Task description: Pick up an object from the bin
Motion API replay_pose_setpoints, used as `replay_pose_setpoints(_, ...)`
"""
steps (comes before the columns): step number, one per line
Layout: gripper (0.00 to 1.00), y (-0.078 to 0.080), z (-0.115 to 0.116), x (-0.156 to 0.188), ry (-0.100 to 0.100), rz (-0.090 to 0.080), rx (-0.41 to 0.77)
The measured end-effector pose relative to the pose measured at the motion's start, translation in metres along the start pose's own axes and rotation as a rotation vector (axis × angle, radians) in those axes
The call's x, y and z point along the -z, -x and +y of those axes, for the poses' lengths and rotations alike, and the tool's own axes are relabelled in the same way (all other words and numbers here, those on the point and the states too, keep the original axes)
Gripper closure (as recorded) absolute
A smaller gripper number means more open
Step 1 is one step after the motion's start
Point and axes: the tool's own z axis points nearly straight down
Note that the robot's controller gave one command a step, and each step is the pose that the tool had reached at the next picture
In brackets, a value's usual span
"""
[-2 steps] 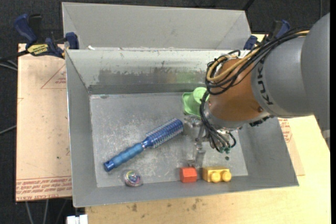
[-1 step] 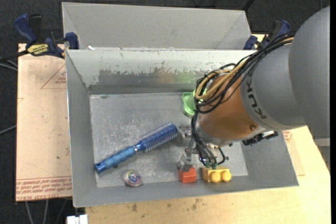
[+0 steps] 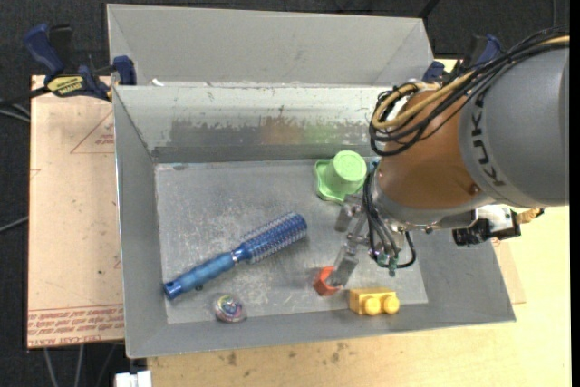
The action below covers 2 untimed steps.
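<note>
The gripper [image 3: 339, 271] is seen lowered near the front of the bin [image 3: 272, 118], its tip against a small red-orange piece [image 3: 323, 284]. Whether it is spread or closed cannot be told. A yellow block [image 3: 373, 303] is seen just beside, a green cup [image 3: 342, 177] behind, and a blue hairbrush [image 3: 237, 255] further off.

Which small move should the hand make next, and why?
Probably lower the hand a little onto the small red-orange block. The hand is right at that block, and the yellow plastic brick lies apart to one side, so it should not get in the way.
</note>
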Motion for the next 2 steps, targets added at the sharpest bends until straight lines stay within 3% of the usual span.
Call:
replay_pose_setpoints(1,0.0,-0.017,0.023,-0.077,0.001,0.0,0.406)
replay_pose_setpoints(2,0.0,0.021,-0.041,-0.001,-0.002,-0.002,0.296)
